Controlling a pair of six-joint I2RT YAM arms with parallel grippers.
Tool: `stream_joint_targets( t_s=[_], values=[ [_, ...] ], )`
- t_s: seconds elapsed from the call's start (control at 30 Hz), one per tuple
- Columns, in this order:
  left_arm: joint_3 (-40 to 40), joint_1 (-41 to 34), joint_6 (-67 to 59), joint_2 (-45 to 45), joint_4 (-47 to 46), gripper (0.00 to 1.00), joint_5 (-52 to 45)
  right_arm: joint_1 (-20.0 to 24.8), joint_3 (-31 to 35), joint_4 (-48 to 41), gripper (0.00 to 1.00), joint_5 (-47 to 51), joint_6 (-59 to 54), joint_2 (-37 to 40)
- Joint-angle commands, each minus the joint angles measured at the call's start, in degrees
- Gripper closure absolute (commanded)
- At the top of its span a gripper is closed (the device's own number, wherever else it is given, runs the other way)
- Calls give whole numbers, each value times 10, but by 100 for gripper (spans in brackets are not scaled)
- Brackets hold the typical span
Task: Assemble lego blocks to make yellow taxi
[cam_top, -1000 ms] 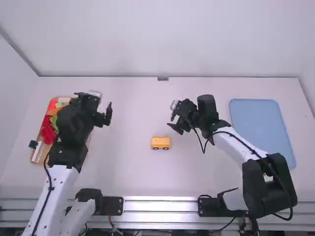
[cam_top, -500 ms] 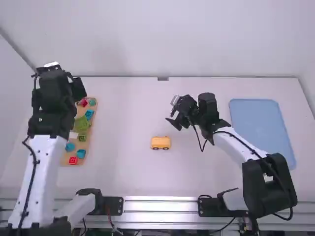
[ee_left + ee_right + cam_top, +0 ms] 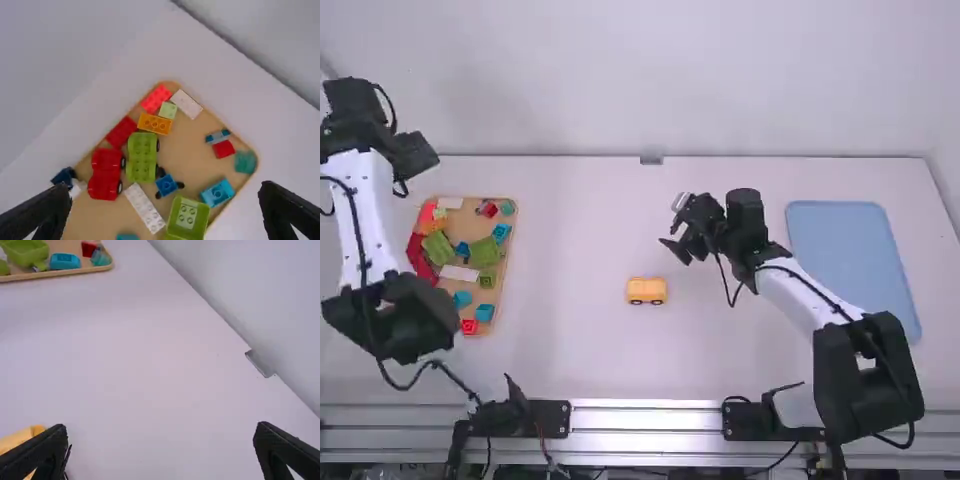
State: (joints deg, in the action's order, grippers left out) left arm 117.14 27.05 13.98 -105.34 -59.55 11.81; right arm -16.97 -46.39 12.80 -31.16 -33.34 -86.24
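Arm, L, white w/ black joints [image 3: 362, 220], has swung to the high view's upper left, uncovering your tan wooden tray [image 3: 187, 142]. L gripper [image 3: 165, 189] and R gripper [image 3: 161, 428]: both open, empty. Yellow wheeled block taxi [image 3: 646, 291] sits upright just below centre; prob. built or nearly.

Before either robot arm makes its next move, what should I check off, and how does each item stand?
1. Left gripper open and empty: ok.
2. Right gripper open and empty: ok.
3. Yellow vehicle upright on its wheels: ok.
4. Orange block lying uncovered in the wooden tray: ok.
5. Vehicle on the blue mat, if it should end there: not ok, it stands between tray and mat.
6. Vehicle complete as a taxi: cannot tell, no finished model is shown for comparison.
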Motion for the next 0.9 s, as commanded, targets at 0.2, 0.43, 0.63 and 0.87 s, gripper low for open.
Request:
stream_joint_targets(
  t_s=[0.2,0.43,0.63,0.87],
  values=[
    [137,84,32,-198,-59,3,-155,-20,-5,-2,1,22,6,-3],
    [137,108,77,-284,-22,2,-159,-21,-5,-11,2,29,6,-3],
    [132,109,114,-325,29,4,-172,-21,-5,-14,1,27,6,-3],
    [87,108,137,-334,96,8,-174,-20,-5,-15,1,29,21,-3]
  ],
)
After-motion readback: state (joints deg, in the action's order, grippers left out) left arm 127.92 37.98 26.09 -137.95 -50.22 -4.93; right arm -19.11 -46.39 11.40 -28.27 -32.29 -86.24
